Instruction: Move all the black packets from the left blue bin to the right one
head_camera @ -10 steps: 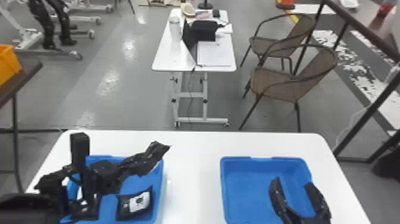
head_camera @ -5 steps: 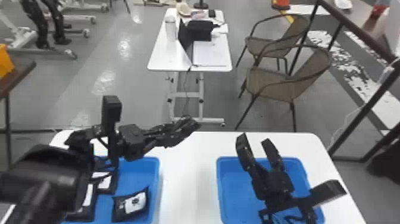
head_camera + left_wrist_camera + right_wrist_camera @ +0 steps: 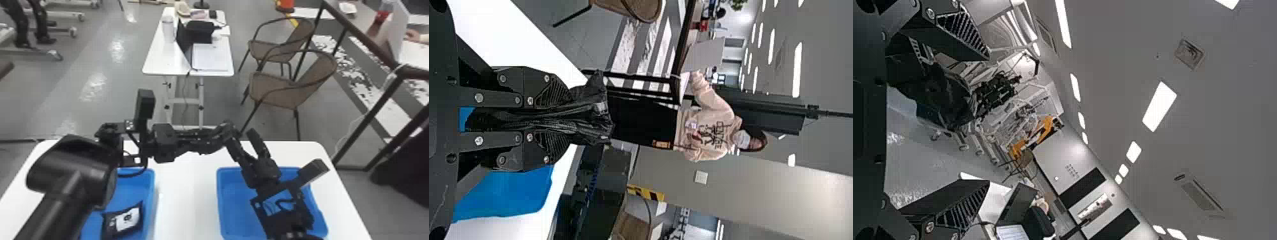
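Head view: left gripper (image 3: 204, 138) has a crumpled black packet (image 3: 228, 129) clamped at its tip, held over the white table (image 3: 175, 207), close to the right gripper (image 3: 241, 137); whether packet and right gripper touch, I cannot tell. The right gripper's two fingers stand spread apart, with nothing clearly gripped, above the far rim of the right blue bin (image 3: 234, 207). Another black packet with a white label (image 3: 127, 220) lies in the left blue bin (image 3: 150, 178), partly behind the left arm (image 3: 73, 166). Two brown armchairs (image 3: 277, 89) stand beyond the table.

Left wrist view: the left gripper's fingers press in from both sides on the packet, whose gathered, wrinkled end sticks out past their tips.

Right wrist view: the right gripper's ribbed fingers are wide apart. Beyond them are a laptop (image 3: 1015, 202), ceiling lights (image 3: 1159, 106) and a glossy black shape (image 3: 948, 95) I cannot identify.
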Robot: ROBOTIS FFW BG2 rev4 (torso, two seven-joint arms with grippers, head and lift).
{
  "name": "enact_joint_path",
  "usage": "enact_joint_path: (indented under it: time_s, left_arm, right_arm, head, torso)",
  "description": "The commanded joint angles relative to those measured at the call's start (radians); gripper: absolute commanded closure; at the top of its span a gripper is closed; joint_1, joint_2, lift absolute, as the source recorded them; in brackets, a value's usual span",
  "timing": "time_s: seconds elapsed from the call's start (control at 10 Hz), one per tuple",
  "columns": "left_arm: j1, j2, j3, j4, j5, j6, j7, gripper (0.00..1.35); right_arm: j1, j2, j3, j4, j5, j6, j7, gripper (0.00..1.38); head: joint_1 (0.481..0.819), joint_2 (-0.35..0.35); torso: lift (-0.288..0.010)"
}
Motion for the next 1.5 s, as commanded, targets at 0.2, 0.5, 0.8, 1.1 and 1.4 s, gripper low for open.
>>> enact_joint_path:
  time_s: [0.2, 0.5, 0.8, 1.1, 1.4]
  left_arm:
    - [-0.029, -0.024, -0.051, 0.049, 0.011, -0.001, -0.01, 1.02]
    - [-0.043, -0.035, -0.053, 0.052, 0.013, -0.01, -0.01, 1.02]
    - [-0.041, -0.036, -0.048, 0.052, 0.025, -0.018, -0.01, 1.02]
    - [0.017, -0.036, 0.0, 0.041, 0.074, -0.012, 0.077, 0.37]
    - [0.199, 0.033, 0.156, -0.113, 0.182, 0.019, 0.252, 0.0]
  right_arm:
    - [-0.024, 0.002, 0.0, 0.007, 0.016, 0.025, 0.0, 0.14]
    - [-0.031, 0.002, -0.002, 0.006, 0.036, 0.072, -0.005, 0.98]
    - [-0.01, 0.002, -0.005, 0.012, 0.04, 0.031, -0.023, 1.28]
    - [-0.002, 0.002, -0.035, 0.024, 0.034, 0.008, -0.029, 1.28]
    - [0.022, 0.002, -0.121, 0.108, 0.031, 0.008, -0.034, 1.28]
  head:
    - [0.695, -0.129]
    - [0.695, -0.138]
    - [0.695, -0.136]
    - [0.695, -0.151]
    - [0.695, -0.129]
  torso:
    - [0.0]
    - [0.0]
    - [0.0]
    - [0.0]
    - [0.0]
